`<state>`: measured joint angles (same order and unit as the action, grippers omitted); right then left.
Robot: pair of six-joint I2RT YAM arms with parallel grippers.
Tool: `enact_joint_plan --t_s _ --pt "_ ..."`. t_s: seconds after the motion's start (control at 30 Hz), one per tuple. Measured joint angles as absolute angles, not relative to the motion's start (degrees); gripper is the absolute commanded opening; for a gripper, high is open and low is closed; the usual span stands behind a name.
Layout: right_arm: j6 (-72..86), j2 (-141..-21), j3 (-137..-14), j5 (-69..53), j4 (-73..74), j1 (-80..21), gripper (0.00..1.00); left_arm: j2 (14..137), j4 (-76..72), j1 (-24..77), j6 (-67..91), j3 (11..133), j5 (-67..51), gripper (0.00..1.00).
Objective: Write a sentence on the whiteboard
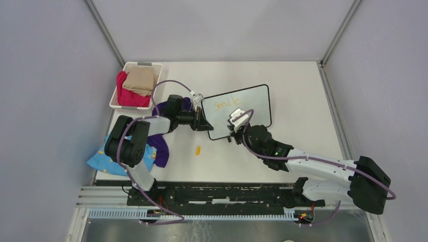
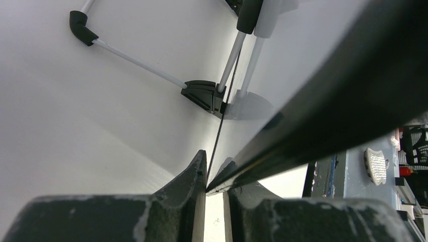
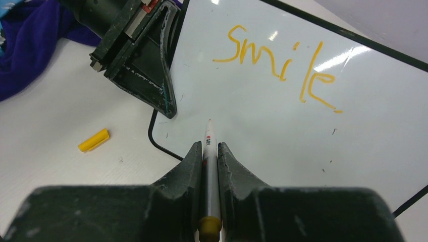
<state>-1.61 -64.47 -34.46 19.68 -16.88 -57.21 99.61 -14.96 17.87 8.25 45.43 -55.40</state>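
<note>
sentence: orange "smile" on whiteboard
pen print: red, unreadable
left gripper: clamps whiteboard edge
right gripper: grips pen

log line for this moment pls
left jaws shut on whiteboard edge | right jaws shut on marker | tip below "smile" | yellow cap beside board

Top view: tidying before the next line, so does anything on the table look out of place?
A yellow marker cap lies loose on the table near the whiteboard's near-left corner, and a purple cloth and a blue cloth lie crumpled under the left arm.
</note>
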Motion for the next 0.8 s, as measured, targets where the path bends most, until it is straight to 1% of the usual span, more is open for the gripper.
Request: enact_joint_plan --t_s 0.13,0.33,0.8 --pt "-1.83 -67.22 -34.81 23.31 -17.93 -58.83 0.0 99.61 -14.74 17.93 8.03 45.52 -55.35 0.18" --pt "-2.24 -67.92 -34.79 28.93 -22.5 -61.17 0.0 99.61 -14.33 18.11 7.99 45.78 -55.07 0.16" --pt "-2.35 -73.45 -34.79 30.15 -24.82 -62.26 0.0 99.61 -13.32 18.2 6.66 46.19 -54.94 0.13"
